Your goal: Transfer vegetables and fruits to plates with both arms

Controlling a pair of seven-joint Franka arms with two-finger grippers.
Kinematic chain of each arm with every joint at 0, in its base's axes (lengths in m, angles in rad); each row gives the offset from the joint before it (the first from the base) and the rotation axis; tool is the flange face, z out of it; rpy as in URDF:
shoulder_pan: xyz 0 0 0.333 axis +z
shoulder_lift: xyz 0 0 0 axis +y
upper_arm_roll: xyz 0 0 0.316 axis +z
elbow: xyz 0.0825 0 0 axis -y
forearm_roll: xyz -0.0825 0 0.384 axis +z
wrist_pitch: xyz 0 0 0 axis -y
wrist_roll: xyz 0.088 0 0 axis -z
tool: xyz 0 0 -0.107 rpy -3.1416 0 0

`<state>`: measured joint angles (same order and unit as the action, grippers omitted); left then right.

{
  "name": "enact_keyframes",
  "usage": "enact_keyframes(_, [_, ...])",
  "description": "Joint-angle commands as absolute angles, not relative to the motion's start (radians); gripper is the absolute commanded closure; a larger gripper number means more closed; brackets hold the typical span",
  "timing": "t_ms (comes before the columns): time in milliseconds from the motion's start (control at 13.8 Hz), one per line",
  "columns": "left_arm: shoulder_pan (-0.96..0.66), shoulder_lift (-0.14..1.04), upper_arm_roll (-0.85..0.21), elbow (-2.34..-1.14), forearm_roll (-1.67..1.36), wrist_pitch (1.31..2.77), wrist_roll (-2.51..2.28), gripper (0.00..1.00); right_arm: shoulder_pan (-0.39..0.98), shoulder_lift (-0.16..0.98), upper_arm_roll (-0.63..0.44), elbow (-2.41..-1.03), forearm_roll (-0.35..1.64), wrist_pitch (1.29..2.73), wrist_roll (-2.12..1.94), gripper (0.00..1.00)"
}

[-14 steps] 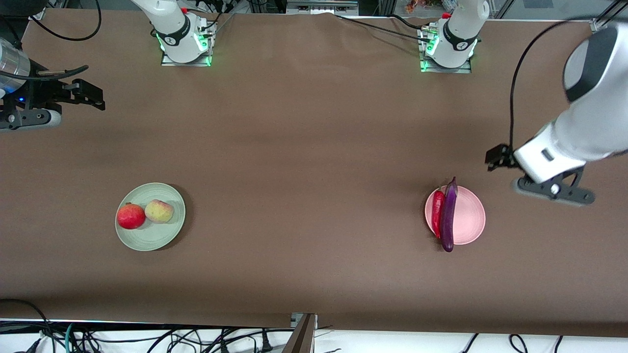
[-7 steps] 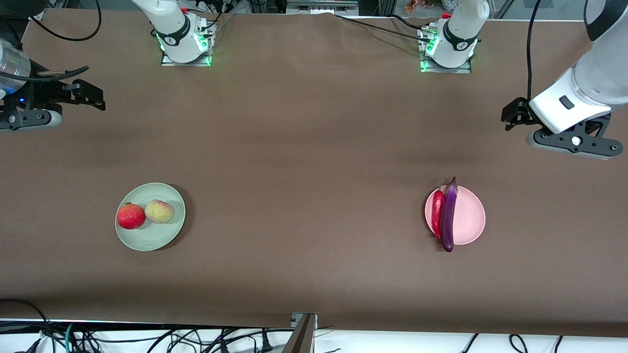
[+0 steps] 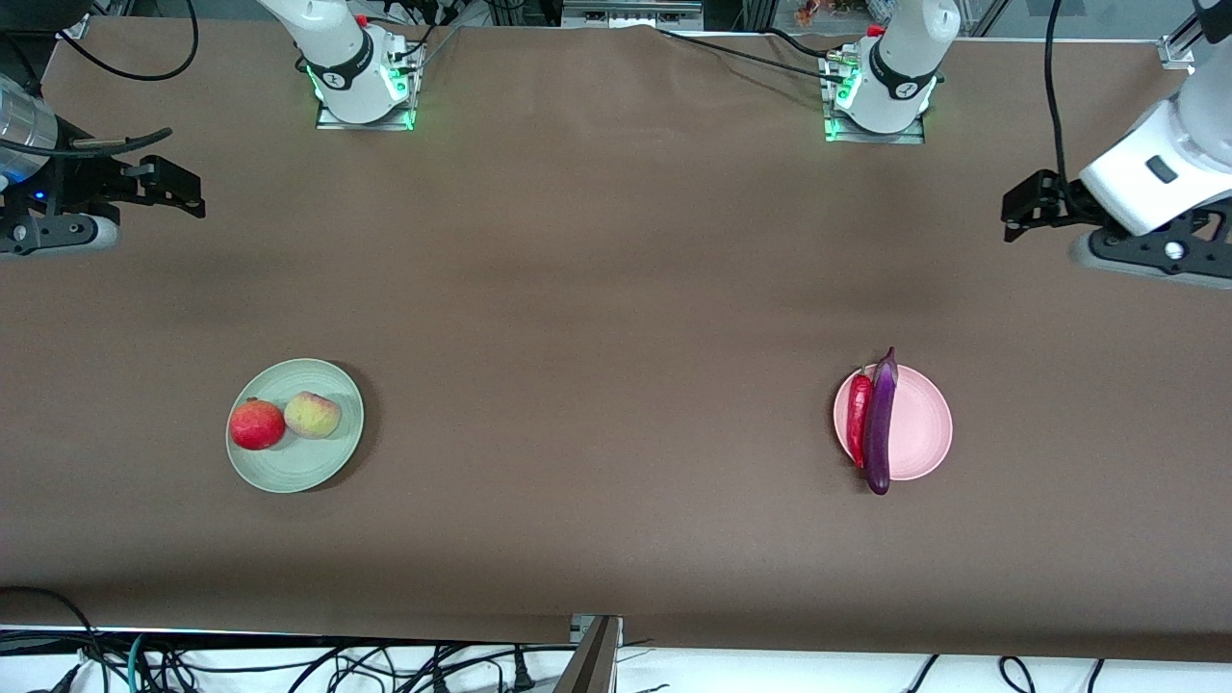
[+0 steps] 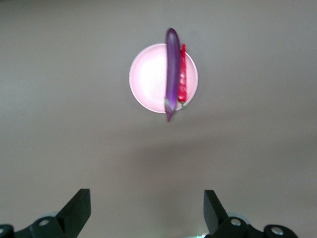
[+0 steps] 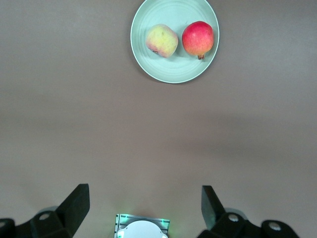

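Note:
The red pomegranate-like fruit [image 3: 257, 424] and the yellow-green peach-like fruit [image 3: 312, 415] lie side by side on the mint green plate [image 3: 308, 464]. On the pink plate [image 3: 924, 423] the purple eggplant [image 3: 880, 423] lies along the red chili pepper [image 3: 859, 419]. My left gripper [image 3: 1035, 204] hangs open and empty above the table at the left arm's end. My right gripper [image 3: 166, 183] waits open and empty at the right arm's end. In the left wrist view the left gripper [image 4: 147, 208] looks down on the eggplant [image 4: 172, 74]. In the right wrist view the right gripper [image 5: 145, 206] looks down on both fruits.
Brown cloth [image 3: 597, 337] covers the whole table. The arm bases [image 3: 361, 87] stand along the edge farthest from the front camera. Cables [image 3: 289, 664] hang past the nearest edge.
The left arm has pulled away from beside the pink plate, toward the table's end and farther from the front camera. The right arm and all the food have stayed put.

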<state>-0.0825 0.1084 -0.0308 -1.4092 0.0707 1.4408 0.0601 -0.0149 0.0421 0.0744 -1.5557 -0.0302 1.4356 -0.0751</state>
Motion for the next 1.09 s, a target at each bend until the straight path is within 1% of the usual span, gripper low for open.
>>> enact_keyframes(0, [-0.142, 0.011, 0.047, -1.58, 0.04, 1.562, 0.046, 0.0, -0.028, 0.055, 0.086, -1.532, -0.023, 1.433, -0.067, 0.0])
enact_keyframes(145, [-0.173, 0.017, 0.052, -1.592, 0.043, 1.562, 0.003, 0.0, -0.026, 0.057, 0.087, -1.531, -0.02, 1.434, -0.069, 0.0])
enact_keyframes(291, [-0.176, 0.037, 0.029, -1.592, 0.046, 1.557, -0.018, 0.0, -0.025, 0.057, 0.089, -1.531, -0.018, 1.433, -0.067, 0.0])
enact_keyframes(509, [-0.173, 0.064, 0.031, -1.565, 0.038, 1.562, -0.026, 0.0, -0.025, 0.057, 0.089, -1.531, -0.018, 1.43, -0.069, 0.0])
enact_keyframes(654, [-0.15, 0.06, 0.038, -1.568, 0.043, 1.552, -0.038, 0.0, -0.025, 0.057, 0.089, -1.531, -0.018, 1.433, -0.069, 0.0])
enact_keyframes(799, [-0.068, 0.058, 0.035, -1.566, 0.038, 1.552, -0.018, 0.0, -0.025, 0.057, 0.089, -1.531, -0.021, 1.431, -0.069, 0.0])
enact_keyframes(1017, [-0.06, 0.055, 0.026, -1.563, 0.038, 1.551, -0.029, 0.0, -0.025, 0.057, 0.089, -1.531, -0.021, 1.431, -0.069, 0.0])
